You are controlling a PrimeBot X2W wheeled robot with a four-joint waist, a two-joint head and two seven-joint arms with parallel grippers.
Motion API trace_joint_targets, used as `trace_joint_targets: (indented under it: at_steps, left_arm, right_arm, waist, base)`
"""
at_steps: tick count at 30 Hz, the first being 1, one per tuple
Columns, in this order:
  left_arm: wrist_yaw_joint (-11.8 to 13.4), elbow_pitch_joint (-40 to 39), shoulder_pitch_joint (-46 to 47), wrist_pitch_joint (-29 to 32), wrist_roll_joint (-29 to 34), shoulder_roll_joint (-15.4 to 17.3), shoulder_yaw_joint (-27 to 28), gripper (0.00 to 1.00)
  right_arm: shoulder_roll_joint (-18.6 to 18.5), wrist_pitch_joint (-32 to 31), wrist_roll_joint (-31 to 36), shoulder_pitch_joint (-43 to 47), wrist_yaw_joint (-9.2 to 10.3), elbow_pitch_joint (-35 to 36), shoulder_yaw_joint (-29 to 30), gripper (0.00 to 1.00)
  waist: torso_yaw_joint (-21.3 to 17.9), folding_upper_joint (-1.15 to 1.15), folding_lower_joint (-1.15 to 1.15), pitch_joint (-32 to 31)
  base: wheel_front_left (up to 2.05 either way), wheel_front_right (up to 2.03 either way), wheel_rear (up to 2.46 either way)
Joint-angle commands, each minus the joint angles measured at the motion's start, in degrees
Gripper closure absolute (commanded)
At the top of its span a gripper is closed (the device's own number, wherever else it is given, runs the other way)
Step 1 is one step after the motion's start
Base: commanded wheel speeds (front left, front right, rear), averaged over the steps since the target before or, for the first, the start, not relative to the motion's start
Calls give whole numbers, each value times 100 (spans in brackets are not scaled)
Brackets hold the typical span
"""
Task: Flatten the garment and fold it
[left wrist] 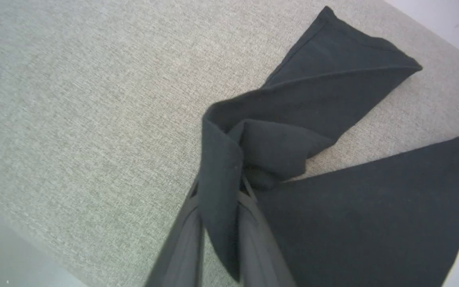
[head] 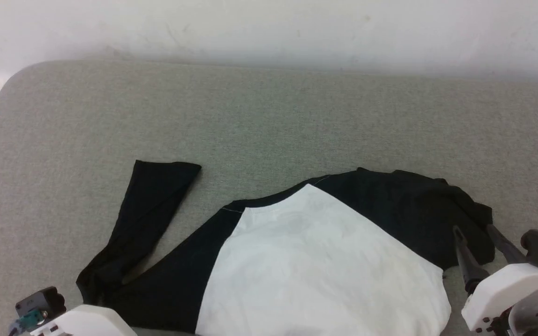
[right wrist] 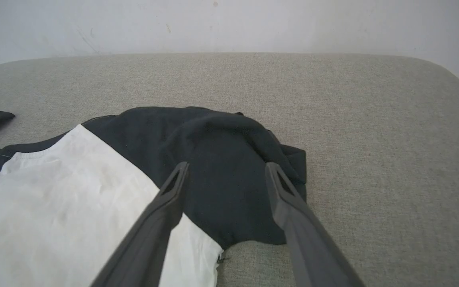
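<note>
In the head view I count one garment (head: pixel 315 252) on the grey cushion (head: pixel 269 116). Its white body is spread flat and it has two black sleeves, one stretched out to my left and bent upward, the other bunched at my right. My right gripper (head: pixel 473 231) sits at that bunched sleeve's edge.

In the left wrist view my left gripper (left wrist: pixel 218 188) is clenched on a fold of the garment (left wrist: pixel 353 207). Black sleeve cloth runs up between both fingers and twists just past the tips.

In the right wrist view my right gripper (right wrist: pixel 227 167) is released, its two fingers wide apart over the black shoulder of the garment (right wrist: pixel 54 191). I cannot tell whether they touch it.
</note>
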State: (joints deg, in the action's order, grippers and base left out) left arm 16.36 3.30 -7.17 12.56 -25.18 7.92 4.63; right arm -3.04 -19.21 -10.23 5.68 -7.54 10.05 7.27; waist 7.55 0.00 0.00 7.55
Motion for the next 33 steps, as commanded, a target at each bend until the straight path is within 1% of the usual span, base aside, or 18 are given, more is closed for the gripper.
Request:
trace_joint_targets:
  at_steps: [1, 4, 7, 11, 13, 15, 19, 23, 24, 26, 27, 28, 29, 33]
  left_arm:
    - [12, 20, -10, -194, -1, -34, 15, 0]
    - [-188, -18, 104, -760, 119, -34, -88, 0]
    - [-440, -106, 235, -1272, 309, 50, -267, 0]
    - [-670, -256, 389, -1572, 538, 189, -516, 0]
    - [-756, -390, 472, -1713, 597, 205, -611, 0]
    - [-808, -554, 538, -1916, 589, 146, -660, 0]
    - [-959, -670, 642, -2318, 572, 0, -828, 0]
    - [-1068, -515, 750, -2504, 576, -105, -993, 0]
    - [-1068, -515, 750, -2504, 576, -105, -993, 0]
    - [-1093, -427, 807, -2565, 591, -143, -1048, 0]
    - [-1104, -359, 860, -2612, 608, -182, -1098, 0]
    - [-1104, -359, 860, -2612, 608, -182, -1098, 0]
    - [-1108, -292, 909, -2643, 618, -204, -1121, 0]
    - [-1115, -184, 965, -2680, 589, -221, -1094, 0]
  right_arm:
    - [16, -19, 2, -128, 5, -29, 31, 0]
    - [16, -24, 55, -161, 5, -31, 0, 0]
    - [16, -9, 81, -177, 5, -10, -69, 0]
    - [16, 15, 77, -170, 5, -19, -90, 0]
    - [16, 44, 93, -204, 5, -70, 12, 0]
    - [16, 131, 111, -321, 5, -154, 199, 0]
    - [16, 242, 266, -740, 5, -592, 662, 0]
    - [16, -113, 420, -1158, 5, -1338, 910, 0]
    - [16, -113, 420, -1158, 5, -1338, 910, 0]
    - [16, -298, 459, -1360, 5, -1679, 984, 0]
    - [16, -628, 430, -1517, 5, -2018, 1007, 0]
    - [16, -628, 430, -1517, 5, -2018, 1007, 0]
    - [16, -956, 395, -1643, 5, -2268, 962, 0]
    - [16, -1615, 256, -1754, 5, -2515, 850, 0]
  waist:
    - [77, 0, 0, -2]
    - [144, 0, 0, -6]
    - [194, 0, 0, -9]
    - [236, 0, 0, -32]
    - [233, 0, 0, -34]
    - [209, 0, 0, -23]
    - [178, 0, 0, 54]
    - [197, 0, 0, 173]
    - [197, 0, 0, 173]
    - [214, 0, 0, 240]
    - [235, 0, 0, 310]
    - [235, 0, 0, 310]
    - [253, 0, 0, 358]
    - [267, 0, 0, 396]
  base:
    - [0, 0, 0]
    - [0, 0, 0]
    - [0, 0, 0]
    - [0, 0, 0]
    - [0, 0, 0]
    - [0, 0, 0]
    - [0, 0, 0]
    - [0, 0, 0]
    - [0, 0, 0]
    - [0, 0, 0]
    - [0, 0, 0]
    - [0, 0, 0]
    - [0, 0, 0]
    - [0, 0, 0]
